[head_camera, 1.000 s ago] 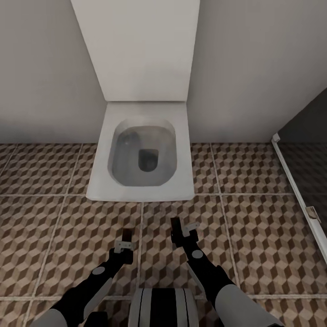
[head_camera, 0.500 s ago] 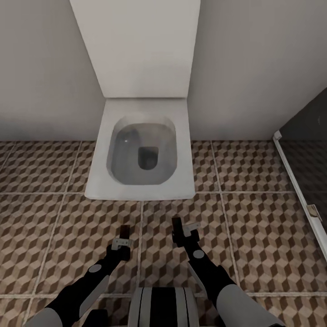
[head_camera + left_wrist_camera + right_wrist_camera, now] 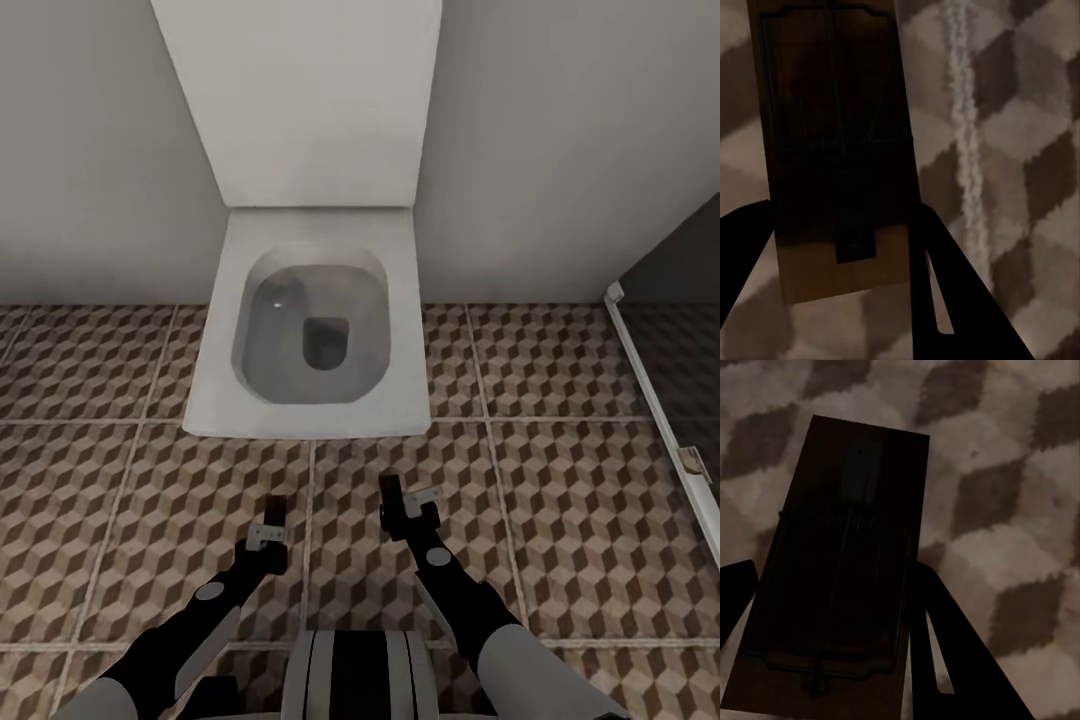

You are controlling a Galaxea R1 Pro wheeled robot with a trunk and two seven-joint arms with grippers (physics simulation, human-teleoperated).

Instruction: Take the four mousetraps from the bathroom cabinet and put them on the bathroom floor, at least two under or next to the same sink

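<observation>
Toilet [image 3: 310, 330] nearer; each claw [image 3: 832, 247] [image 3: 832, 607] clamped on a mousetrap [image 3: 832, 150] [image 3: 844, 562].

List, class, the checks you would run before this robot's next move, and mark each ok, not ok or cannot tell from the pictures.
1. Left end effector holds a mousetrap: ok, the board sits between its fingers.
2. Right end effector holds a second mousetrap: ok, gripped the same way.
3. Patterned floor lies below both arms: ok.
4. Sink in sight for placing the traps beside it: not ok, the robot faces the toilet.
5. Room to drive forward: not ok, the toilet and wall block the way.
6. Other two traps already on the floor: cannot tell.
</observation>
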